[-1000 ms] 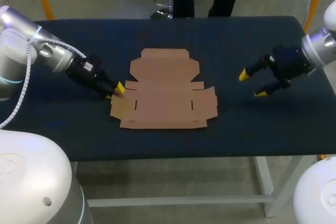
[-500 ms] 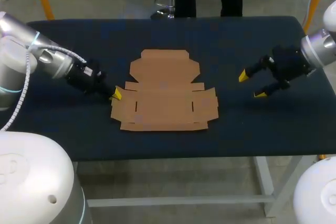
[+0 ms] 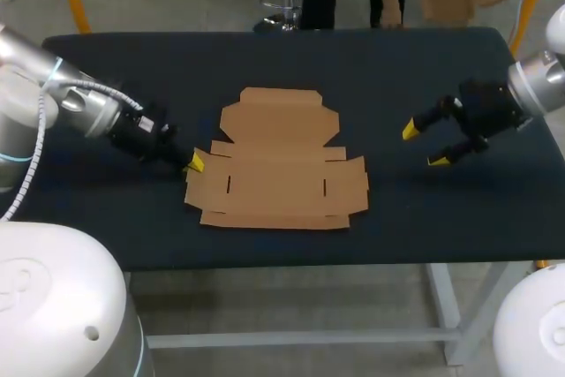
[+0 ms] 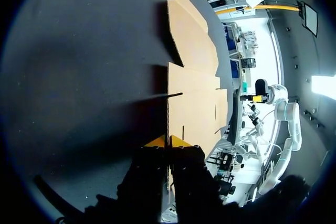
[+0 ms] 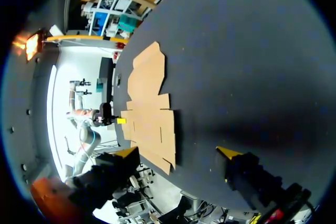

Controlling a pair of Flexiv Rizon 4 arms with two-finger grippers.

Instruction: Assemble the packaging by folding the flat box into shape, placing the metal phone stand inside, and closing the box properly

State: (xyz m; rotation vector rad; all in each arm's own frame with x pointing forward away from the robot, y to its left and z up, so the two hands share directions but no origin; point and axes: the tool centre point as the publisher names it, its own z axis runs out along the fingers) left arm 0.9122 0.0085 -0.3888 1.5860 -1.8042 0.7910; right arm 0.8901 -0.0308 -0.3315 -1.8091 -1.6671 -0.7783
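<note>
Box: flat box (image 3: 278,169) lay unfolded mid-table (image 3: 397,68), long axis running near-to-far from the robot, lid panel at the far end.
L fingers: left gripper (image 3: 192,163) sat at the left side flap (image 3: 205,184); tips nearly together, apparently pinching the flap edge from both faces.
R fingers: right gripper (image 3: 424,145) was spread wide, holding nothing, well apart to the box's right.
Nearer arm: left, in contact w/ the card.
Key relation: flap's fold line lay ahead of L tips, twd box centre.
Stand: metal phone stand not in view.
</note>
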